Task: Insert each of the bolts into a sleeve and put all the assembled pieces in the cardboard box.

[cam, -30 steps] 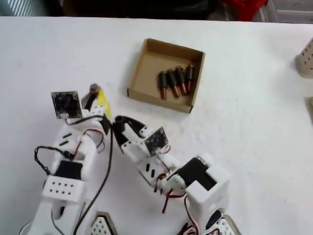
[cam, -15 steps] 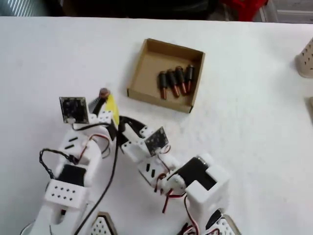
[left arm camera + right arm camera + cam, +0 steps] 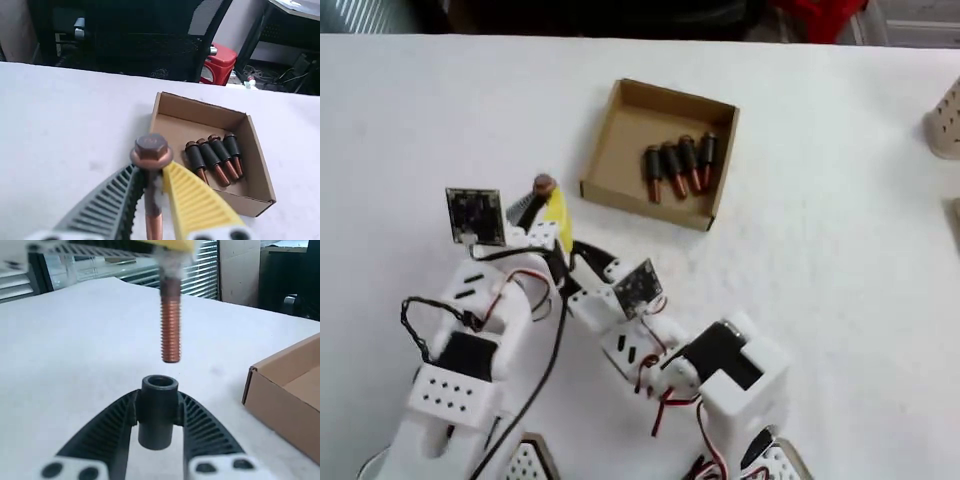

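My left gripper point(image 3: 152, 172) is shut on a copper bolt point(image 3: 151, 150), held head up with its threaded shank point(image 3: 170, 330) pointing down. Directly under it, my right gripper point(image 3: 158, 412) is shut on a black sleeve point(image 3: 159, 410), upright with its bore facing up; a small gap separates the bolt tip from the sleeve. In the high view the bolt head point(image 3: 544, 184) shows above the yellow finger point(image 3: 556, 215), left of the cardboard box point(image 3: 620, 195). Several assembled pieces point(image 3: 678, 163) lie side by side in the box.
The two arms stand close together at the table's front left. A pale perforated object point(image 3: 946, 125) sits at the right edge. A chair and a red item point(image 3: 216, 62) are beyond the table's far side.
The left arm has carried the bolt to the right, toward the box, bringing it over the sleeve held by the right gripper. The right arm has hardly moved.
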Motion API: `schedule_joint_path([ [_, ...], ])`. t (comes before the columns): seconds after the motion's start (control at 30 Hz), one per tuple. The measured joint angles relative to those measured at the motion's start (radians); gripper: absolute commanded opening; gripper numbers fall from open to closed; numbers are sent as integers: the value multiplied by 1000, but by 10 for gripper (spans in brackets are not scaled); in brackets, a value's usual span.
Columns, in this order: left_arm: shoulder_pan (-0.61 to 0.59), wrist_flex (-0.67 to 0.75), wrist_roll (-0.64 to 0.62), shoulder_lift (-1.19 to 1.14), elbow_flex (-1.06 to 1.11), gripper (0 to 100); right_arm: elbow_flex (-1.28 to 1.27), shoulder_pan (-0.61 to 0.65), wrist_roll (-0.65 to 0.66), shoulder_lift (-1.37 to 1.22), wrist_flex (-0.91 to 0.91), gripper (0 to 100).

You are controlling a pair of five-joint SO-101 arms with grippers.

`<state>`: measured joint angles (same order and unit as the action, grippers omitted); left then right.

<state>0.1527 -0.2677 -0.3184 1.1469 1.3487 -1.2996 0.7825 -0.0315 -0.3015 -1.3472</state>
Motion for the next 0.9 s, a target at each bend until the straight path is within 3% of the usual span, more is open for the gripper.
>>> schedule_joint_path([
  [0.6,8,-15,-17,2,12,20,2,0,0,0,0,17],
  [0.9,6,-106,-6,2,12,20,2,3,0,0,0,17],
])
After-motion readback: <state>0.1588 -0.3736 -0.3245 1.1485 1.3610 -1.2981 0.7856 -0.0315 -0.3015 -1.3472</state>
